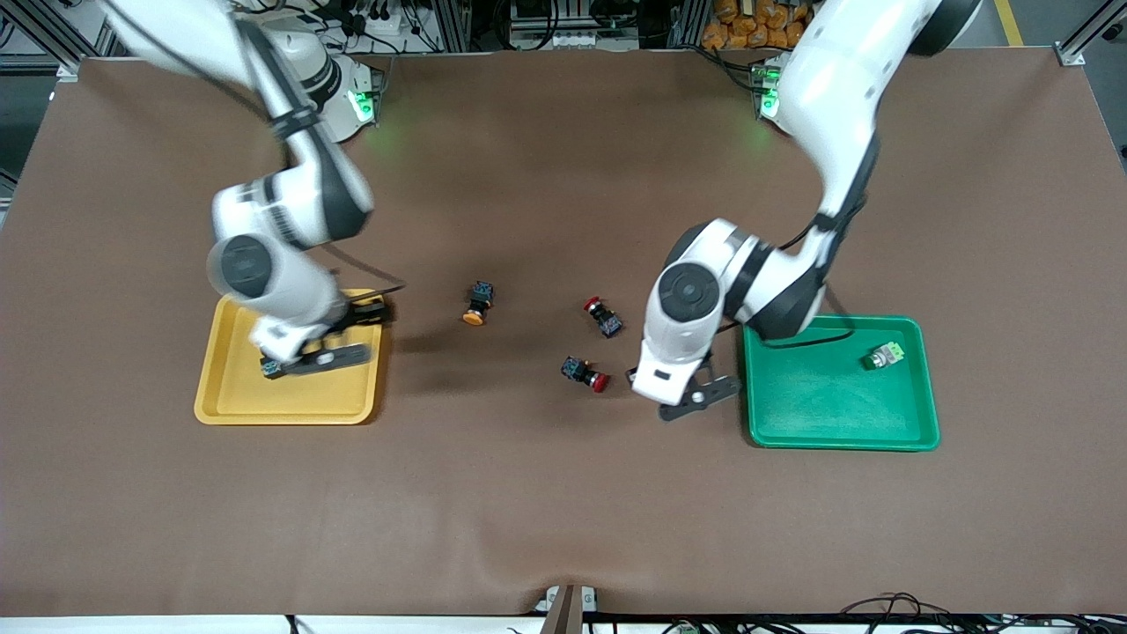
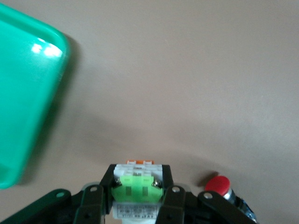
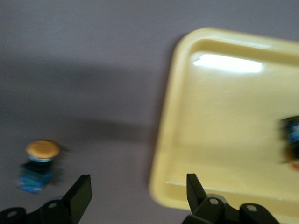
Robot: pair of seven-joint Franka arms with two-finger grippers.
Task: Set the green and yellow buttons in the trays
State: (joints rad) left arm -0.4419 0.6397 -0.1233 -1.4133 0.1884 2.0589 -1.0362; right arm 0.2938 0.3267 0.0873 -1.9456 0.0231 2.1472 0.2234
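My left gripper (image 2: 138, 179) is shut on a whitish button with a light-green end (image 2: 137, 189). It hangs low over the brown cloth, just beside the green tray (image 1: 836, 414) (image 2: 23, 93). Another green button (image 1: 883, 355) lies in that tray. My right gripper (image 3: 138, 182) (image 1: 290, 348) is open and empty over the yellow tray's rim (image 3: 168, 140) (image 1: 238, 396). A dark button (image 3: 292, 140) lies in the yellow tray, blurred at the frame's edge. A yellow-capped button (image 1: 476, 304) (image 3: 39, 161) lies on the cloth between the trays.
Two red-capped black switches (image 1: 603, 317) (image 1: 585, 372) lie on the cloth near my left gripper; one red cap (image 2: 217, 183) shows close beside its fingers. The brown cloth covers the whole table.
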